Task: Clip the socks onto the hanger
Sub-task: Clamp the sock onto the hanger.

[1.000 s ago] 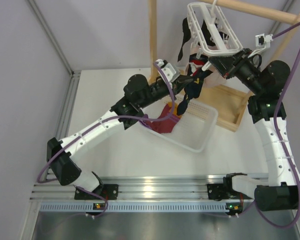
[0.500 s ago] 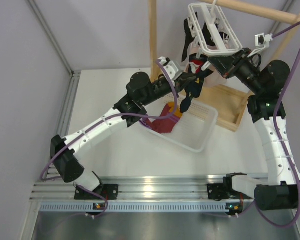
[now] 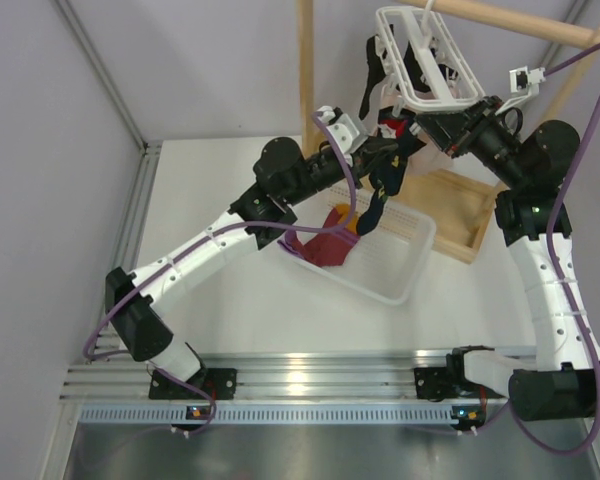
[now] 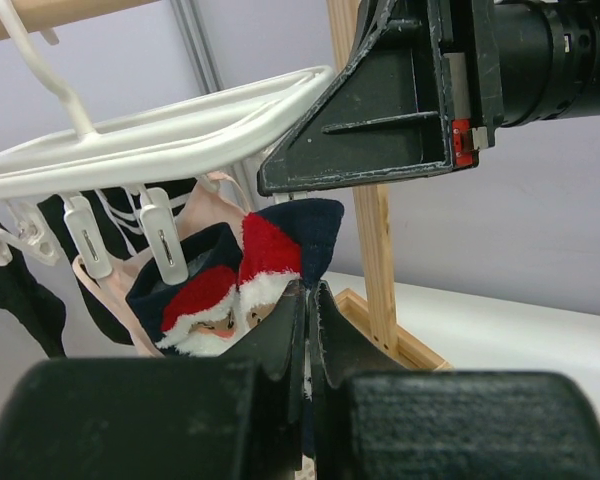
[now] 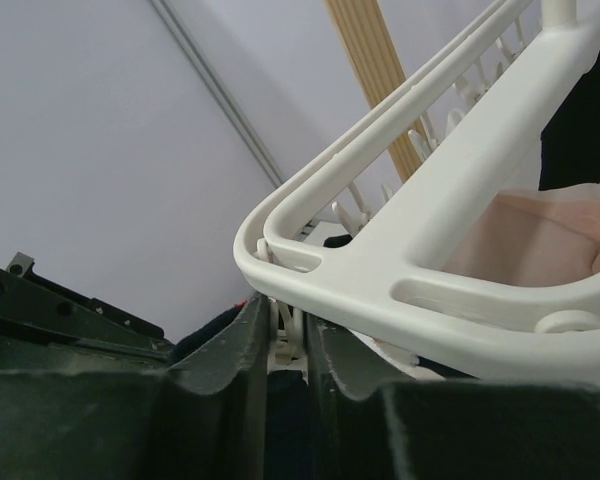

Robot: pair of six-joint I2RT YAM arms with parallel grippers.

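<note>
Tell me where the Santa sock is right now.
In the left wrist view, the Santa sock sits centre frame, pinched in the left tool, just below the hanger and the right tool.

hanger (image 4: 170, 118): was smooth white plastic, faintly glossy
peg (image 5: 283, 338): looked like the same white plastic
Santa sock (image 4: 270, 255): was navy knit cloth with fuzzy red and white patches
maroon socks (image 3: 325, 248): were soft matt cloth
pink garment (image 5: 525, 240): was thin, sheer cloth
wooden rack (image 4: 370, 230): was pale bare wood, grain showing, matt
basket (image 3: 400, 270): was white slotted plastic, dull
left gripper (image 4: 307, 300): was black matt plastic
rail (image 3: 310, 368): was shiny brushed metal along the frame's bottom
</note>
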